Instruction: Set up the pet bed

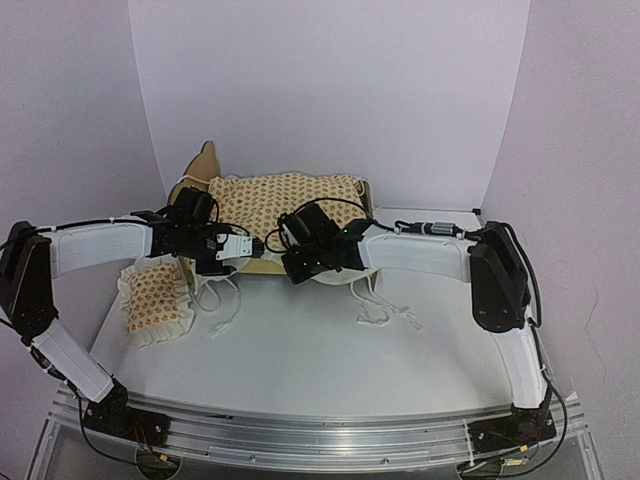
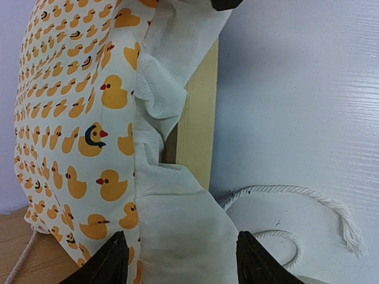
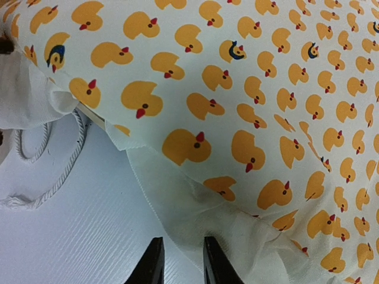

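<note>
The pet bed's light-wood frame (image 1: pixel 205 165) stands at the back of the table, with the duck-print bedding (image 1: pixel 290 195) spread over it. The matching pillow (image 1: pixel 155 297) lies on the table to the left. My left gripper (image 1: pixel 250 247) is at the bed's near side. In the left wrist view it (image 2: pixel 183 260) is open, straddling the bedding's white ruffle (image 2: pixel 177 231) beside the wooden side board (image 2: pixel 198 118). My right gripper (image 1: pixel 283 243) is close beside it. In the right wrist view its jaws (image 3: pixel 180 263) are narrow on the ruffle's edge (image 3: pixel 177 207).
White tie cords trail from the bedding onto the table in front of the bed (image 1: pixel 385 310) (image 1: pixel 225 300); one loops by the left fingers (image 2: pixel 296 192) and another lies beside the right gripper (image 3: pixel 53 171). White walls enclose the back and sides.
</note>
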Available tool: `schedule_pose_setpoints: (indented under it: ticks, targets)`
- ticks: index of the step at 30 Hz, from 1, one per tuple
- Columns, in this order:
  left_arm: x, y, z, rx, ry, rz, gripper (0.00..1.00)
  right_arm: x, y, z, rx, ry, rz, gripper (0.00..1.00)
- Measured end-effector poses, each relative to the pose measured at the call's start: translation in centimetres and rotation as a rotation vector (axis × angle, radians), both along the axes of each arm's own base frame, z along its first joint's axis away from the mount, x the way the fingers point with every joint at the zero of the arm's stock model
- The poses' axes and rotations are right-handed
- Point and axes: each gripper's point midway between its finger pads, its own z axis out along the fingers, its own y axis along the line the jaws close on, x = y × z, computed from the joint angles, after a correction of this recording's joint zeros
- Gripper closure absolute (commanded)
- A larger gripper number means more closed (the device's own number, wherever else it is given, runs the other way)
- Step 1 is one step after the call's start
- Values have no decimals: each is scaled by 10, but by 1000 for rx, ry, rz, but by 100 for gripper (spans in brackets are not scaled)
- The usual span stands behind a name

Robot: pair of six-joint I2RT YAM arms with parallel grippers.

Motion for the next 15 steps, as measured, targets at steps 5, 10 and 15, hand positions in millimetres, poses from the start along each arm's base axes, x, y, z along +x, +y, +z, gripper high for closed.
schedule_pose_setpoints:
  ticks: [5,10,15]
  targets:
    - [17,2,-12,30,-32,45,79,7,-4,-2,-9,-11,-17,85]
    - [21,3,-15,38,-37,57,97,16,-7,-1,3,-14,-29,84]
    - [25,6,-24,50,-23,75,78,23,-9,-7,11,1,-32,74]
